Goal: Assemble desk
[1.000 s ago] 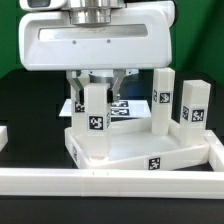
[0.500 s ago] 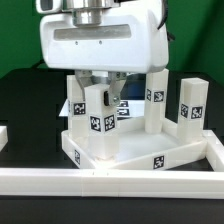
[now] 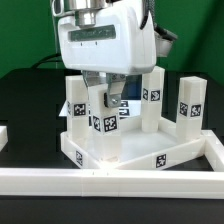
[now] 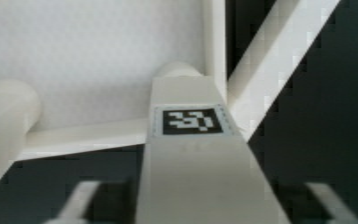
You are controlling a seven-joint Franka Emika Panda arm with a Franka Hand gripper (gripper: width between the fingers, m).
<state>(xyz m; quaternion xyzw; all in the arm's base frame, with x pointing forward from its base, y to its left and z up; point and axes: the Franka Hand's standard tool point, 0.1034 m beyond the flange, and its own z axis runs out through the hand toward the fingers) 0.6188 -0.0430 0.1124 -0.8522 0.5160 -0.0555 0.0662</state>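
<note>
1. The desk top [image 3: 120,152] is lying on the black table [image 3: 25,95], tilted, pressed against the white border rail [image 3: 150,180] in front.
2. Legs are standing upright in its sockets: a front leg [image 3: 98,118], a back-left leg [image 3: 75,100], a middle leg [image 3: 153,100], and a right leg [image 3: 187,103].
3. The gripper [image 3: 104,98] is hanging over the front leg [image 4: 197,150], its fingers [image 4: 78,200] closed on either side, clamping it.
</note>
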